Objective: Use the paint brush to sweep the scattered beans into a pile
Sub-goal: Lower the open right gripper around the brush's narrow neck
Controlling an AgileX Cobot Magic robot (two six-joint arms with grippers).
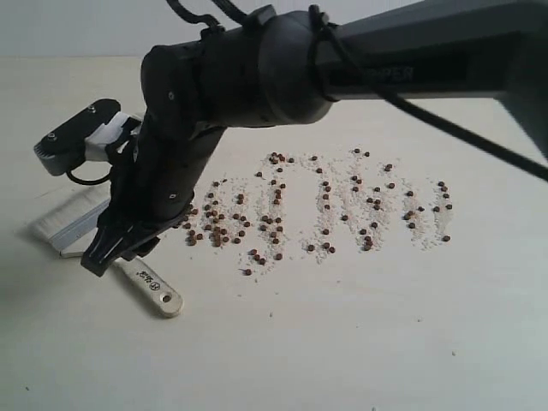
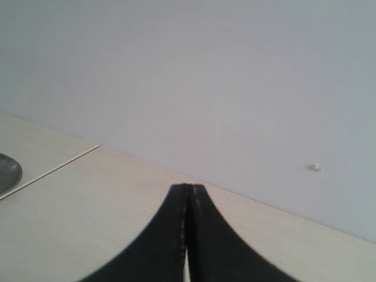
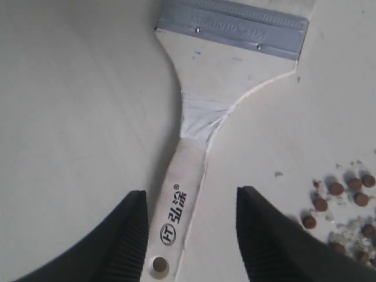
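Observation:
The beans [image 1: 317, 210] lie spread across the table's middle in several streaks, small reddish-brown pellets mixed with pale grit; a few [image 3: 338, 197] show beside the right finger. The paint brush [image 1: 158, 291] lies flat at the left, bristles [image 1: 68, 218] pointing away from the beans, partly hidden under my arm. In the right wrist view its cream handle [image 3: 188, 194], silver band [image 3: 235, 26] and end hole [image 3: 159, 265] are plain. My right gripper [image 3: 191, 205] hovers open over the handle [image 1: 124, 254], one finger on each side, not touching. My left gripper [image 2: 188, 188] is shut and empty, elsewhere over bare table.
The right arm [image 1: 282, 60] reaches across from the upper right, over the beans' left end. In the left wrist view a dark round dish edge [image 2: 6, 173] and a table seam [image 2: 53, 167] sit near a pale wall.

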